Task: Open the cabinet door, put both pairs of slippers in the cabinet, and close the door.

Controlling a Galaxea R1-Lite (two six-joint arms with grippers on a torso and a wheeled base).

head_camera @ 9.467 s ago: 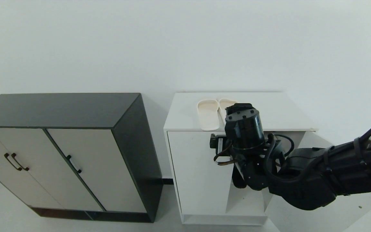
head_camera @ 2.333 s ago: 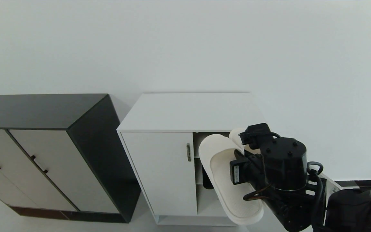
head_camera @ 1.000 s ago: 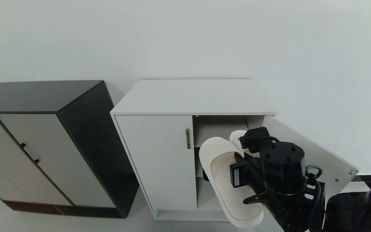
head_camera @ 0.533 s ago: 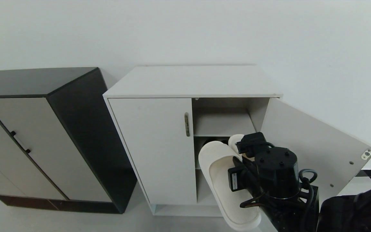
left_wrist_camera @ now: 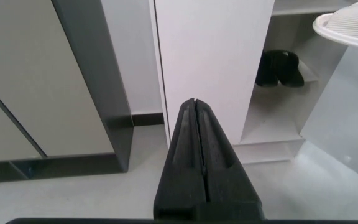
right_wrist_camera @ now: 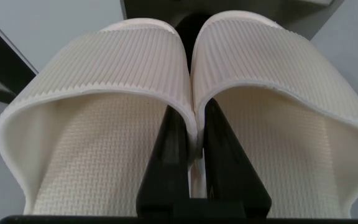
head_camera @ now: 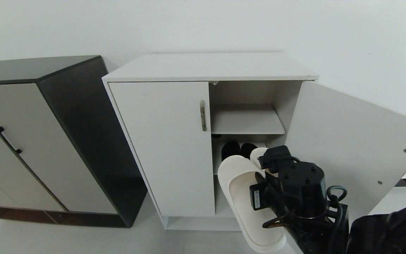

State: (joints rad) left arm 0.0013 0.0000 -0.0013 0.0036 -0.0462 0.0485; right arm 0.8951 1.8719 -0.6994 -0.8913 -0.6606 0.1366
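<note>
Clamping the pair of cream ribbed foam slippers (head_camera: pixel 241 185) by their inner edges, I am holding my right gripper (right_wrist_camera: pixel 194 127) just before the white wooden cabinet (head_camera: pixel 160 141), its right door (head_camera: pixel 347 141) open — black slippers (head_camera: pixel 238 149) are sitting on its lower shelf — while my left gripper (left_wrist_camera: pixel 194 109) is pressing its fingers together.

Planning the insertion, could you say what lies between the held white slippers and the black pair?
Head view: only open air separates the white slippers from the black pair.
</note>
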